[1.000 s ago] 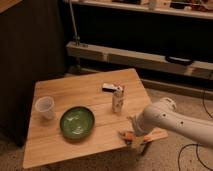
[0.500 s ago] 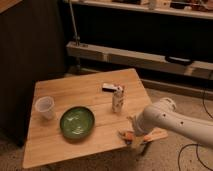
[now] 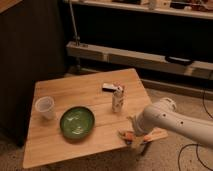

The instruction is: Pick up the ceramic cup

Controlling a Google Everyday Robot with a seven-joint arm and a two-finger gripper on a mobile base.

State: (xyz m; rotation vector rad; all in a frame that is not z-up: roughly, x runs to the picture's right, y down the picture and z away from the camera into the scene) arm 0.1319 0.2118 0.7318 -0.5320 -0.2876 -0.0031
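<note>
The ceramic cup is small, whitish and tapered, standing upright near the left edge of the wooden table. My gripper is at the table's front right corner, low over the edge, far to the right of the cup. The white arm reaches in from the right. Nothing shows in the gripper.
A round green bowl sits right of the cup at the table's front middle. A tall pale carton stands right of centre, with a small dark flat object behind it. A metal shelf rail runs behind the table.
</note>
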